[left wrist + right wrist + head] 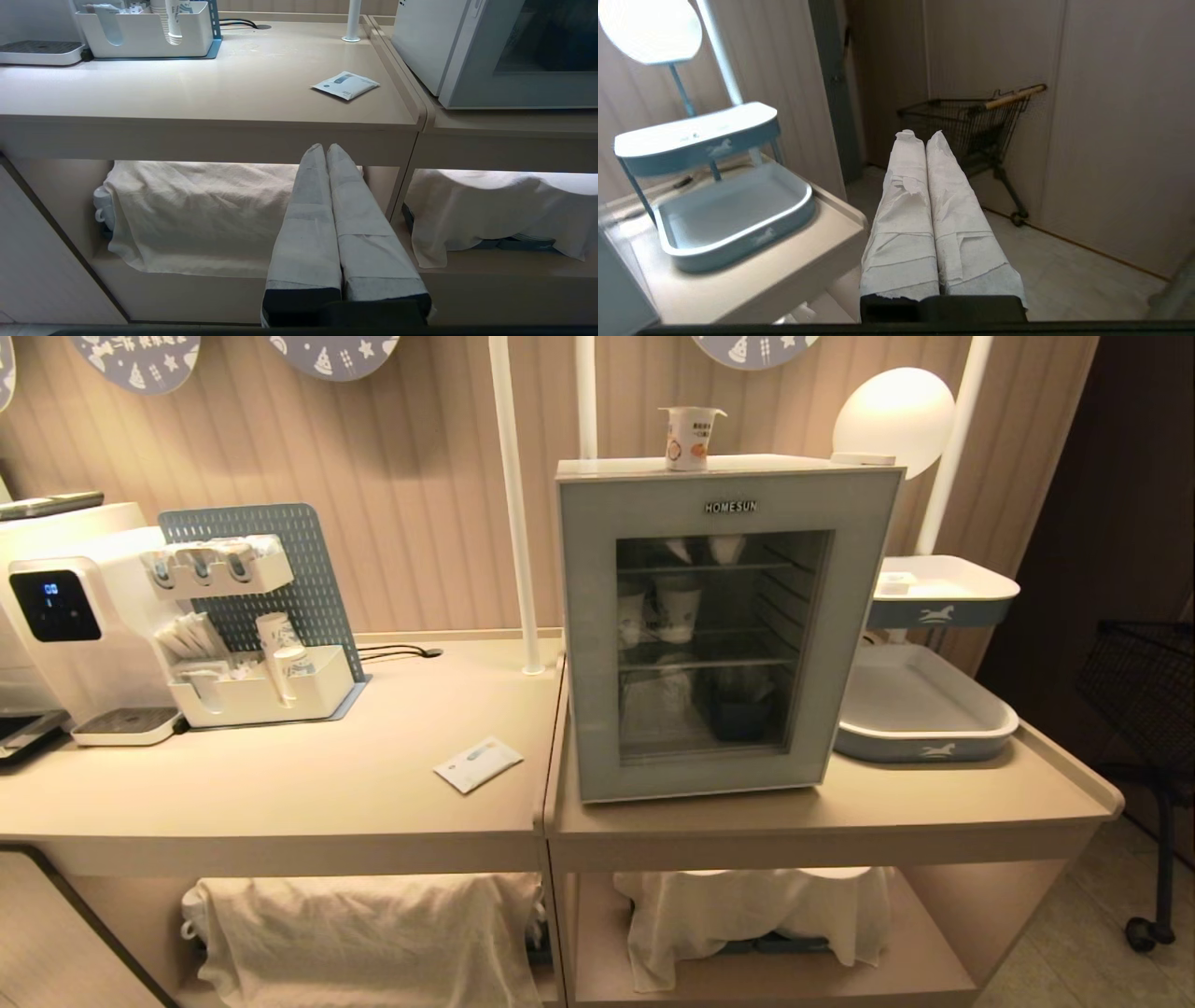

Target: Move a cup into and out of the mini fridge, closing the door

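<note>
In the head view, the white boxy mini fridge (724, 625) is seen standing on the beige counter (308, 784), its grey-blue framed door (653, 635) with the large glass window shut and lettered "HOMESUN" at the top. The small white tapered cup (690, 437) with an orange-yellow label and wide foil lid is seen upright on the fridge's top, near its front edge. Behind the glass, taller white paper cups (665, 609) are made out on a wire shelf. To the fridge's left a flat white sachet (477, 763) lies on the counter, and further left a white drinks machine (79, 616) with a digital display stands beside a white organiser tray (271, 695) backed by a blue pegboard. On the fridge's other side a two-tier white and blue tray stand (924, 709) is placed. Neither arm is shown in this view. In the left wrist view, the left gripper (325, 148) is held low before the counter's front edge, its paper-wrapped fingers (308, 219) pressed together and holding nothing; cloth-covered items (196, 214) fill the shelf below the counter. In the right wrist view, the right gripper (920, 137) is seen off the counter's end beside the tray stand, pointed toward a dark wire shopping cart (971, 126), its wrapped fingers (906, 210) likewise together and empty.
</note>
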Available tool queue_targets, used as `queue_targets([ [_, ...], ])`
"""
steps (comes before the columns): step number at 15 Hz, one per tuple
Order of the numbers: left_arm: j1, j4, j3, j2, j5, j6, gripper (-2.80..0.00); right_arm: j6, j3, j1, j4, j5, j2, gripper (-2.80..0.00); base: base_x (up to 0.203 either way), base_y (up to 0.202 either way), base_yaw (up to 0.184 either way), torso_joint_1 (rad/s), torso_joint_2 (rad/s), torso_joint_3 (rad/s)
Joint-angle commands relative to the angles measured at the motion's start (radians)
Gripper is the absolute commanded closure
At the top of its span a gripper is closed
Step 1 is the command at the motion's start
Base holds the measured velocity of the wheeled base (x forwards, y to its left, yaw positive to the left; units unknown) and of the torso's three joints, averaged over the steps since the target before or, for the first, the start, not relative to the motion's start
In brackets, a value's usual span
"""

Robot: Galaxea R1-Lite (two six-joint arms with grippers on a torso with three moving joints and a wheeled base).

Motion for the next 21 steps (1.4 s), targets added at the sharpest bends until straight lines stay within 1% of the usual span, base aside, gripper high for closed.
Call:
queue_targets([
  [1,0.000,0.000,0.002,0.000,0.001,-0.002,0.00,0.002,-0.027,-0.026,0.032,-0.007,0.020,0.00,0.000,0.000,0.000,0.000,0.00,0.000],
  [3,0.000,0.000,0.003,0.000,0.001,-0.001,0.00,0.007,0.053,-0.028,0.029,-0.013,-0.007,0.00,0.000,0.000,0.000,0.000,0.00,0.000],
  [6,0.000,0.000,0.002,0.000,0.001,-0.001,0.00,0.053,0.211,-0.029,-0.063,-0.074,-0.017,0.00,0.000,0.000,0.000,0.000,0.00,0.000],
  [9,0.000,0.000,0.002,0.000,0.001,-0.001,0.00,0.066,0.233,-0.054,-0.083,-0.090,-0.019,0.00,0.000,0.000,0.000,0.000,0.00,0.000],
  [10,0.000,0.000,0.002,0.000,0.001,-0.001,0.00,0.067,0.244,-0.057,-0.096,-0.100,-0.019,0.00,0.000,0.000,0.000,0.000,0.00,0.000],
  [11,0.000,0.000,0.002,0.000,0.001,-0.001,0.00,0.065,0.256,-0.057,-0.096,-0.128,-0.018,0.00,0.000,0.000,0.000,0.000,0.00,0.000],
  [12,0.000,0.000,0.002,0.000,0.001,-0.001,0.00,0.066,0.263,-0.062,-0.089,-0.132,-0.017,0.00,0.000,0.000,0.000,0.000,0.00,0.000],
  [13,0.000,0.000,0.002,0.000,0.001,-0.001,0.00,0.064,0.262,-0.097,-0.090,-0.129,-0.014,0.00,0.000,0.000,0.000,0.000,0.00,0.000],
  [14,0.000,-0.001,0.002,0.000,0.001,-0.001,0.00,0.065,0.264,-0.150,-0.097,-0.108,-0.014,0.00,0.000,0.000,0.000,0.000,0.00,0.000],
  [15,0.000,0.000,0.002,0.000,0.001,-0.001,0.00,0.066,0.281,-0.172,-0.096,-0.066,-0.038,0.00,0.000,0.000,0.000,0.000,0.00,0.000],
  [16,0.000,0.000,0.002,0.000,0.001,-0.002,0.00,0.065,0.319,-0.170,-0.095,-0.018,-0.096,0.00,0.000,0.000,0.000,0.000,0.00,0.000],
  [17,0.000,0.000,0.002,0.000,0.001,-0.001,0.00,0.064,0.368,-0.165,-0.092,0.057,-0.179,0.00,0.000,0.000,0.000,0.000,0.00,0.000],
  [18,0.000,0.000,0.002,0.000,0.001,-0.001,0.00,0.069,0.420,-0.163,-0.086,0.167,-0.250,0.00,0.000,0.000,0.000,0.000,0.00,0.000],
  [19,0.000,0.000,0.002,0.000,0.001,-0.001,0.00,0.113,0.460,-0.160,-0.061,0.339,-0.297,0.00,0.000,0.000,0.000,0.000,0.00,0.000],
  [20,0.000,0.000,0.002,0.000,0.001,-0.001,0.00,0.184,0.482,-0.159,-0.012,0.501,-0.310,0.00,0.000,0.000,0.000,0.000,0.00,0.000],
  [21,0.000,0.000,0.002,0.000,0.001,-0.001,0.00,0.216,0.492,-0.158,0.018,0.629,-0.309,0.00,0.000,0.000,0.000,0.000,0.00,0.000],
])
